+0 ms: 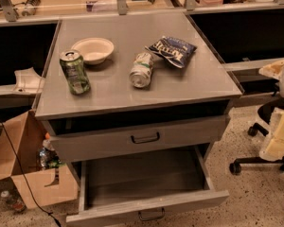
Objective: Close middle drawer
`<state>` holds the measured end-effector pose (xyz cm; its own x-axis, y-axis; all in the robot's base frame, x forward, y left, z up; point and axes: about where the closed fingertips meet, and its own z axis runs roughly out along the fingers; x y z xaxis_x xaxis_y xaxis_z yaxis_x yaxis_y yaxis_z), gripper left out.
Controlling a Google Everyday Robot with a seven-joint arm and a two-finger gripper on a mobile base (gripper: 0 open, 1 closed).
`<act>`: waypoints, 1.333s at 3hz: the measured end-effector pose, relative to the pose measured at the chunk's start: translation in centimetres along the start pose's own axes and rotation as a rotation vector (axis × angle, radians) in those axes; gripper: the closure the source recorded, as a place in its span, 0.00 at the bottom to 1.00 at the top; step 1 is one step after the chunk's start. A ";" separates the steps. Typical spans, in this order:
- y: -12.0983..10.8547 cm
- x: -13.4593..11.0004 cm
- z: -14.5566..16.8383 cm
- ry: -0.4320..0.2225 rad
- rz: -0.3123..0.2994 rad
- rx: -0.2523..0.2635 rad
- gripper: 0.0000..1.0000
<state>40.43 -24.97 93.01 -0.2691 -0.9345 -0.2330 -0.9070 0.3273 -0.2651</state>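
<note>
desk (199,86): upright can (75,72) front-left, bowl (93,49) behind it, tipped can (142,70) centre, snack bag (171,51) behind-right | top drawer (99,144) under desktop | middle drawer (189,203) below, pulled out forward | cardboard box (38,186) on floor, left | robot arm (280,131) at right edge, hand in view

Colour reference.
Grey middle drawer (180,203), dark handle (151,215); green can (75,72); cream bowl (93,49); blue bag (172,51); cream arm (280,131) at right edge, gripper in frame.
</note>
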 end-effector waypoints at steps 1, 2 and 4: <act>0.0 0.0 0.0 0.000 0.000 0.000 0.00; 1.8 0.7 1.6 -0.006 0.020 -0.030 0.00; 5.2 4.3 6.9 -0.012 0.101 -0.104 0.00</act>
<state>36.78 -26.27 84.15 -0.3575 -0.8955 -0.2652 -0.9042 0.4029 -0.1418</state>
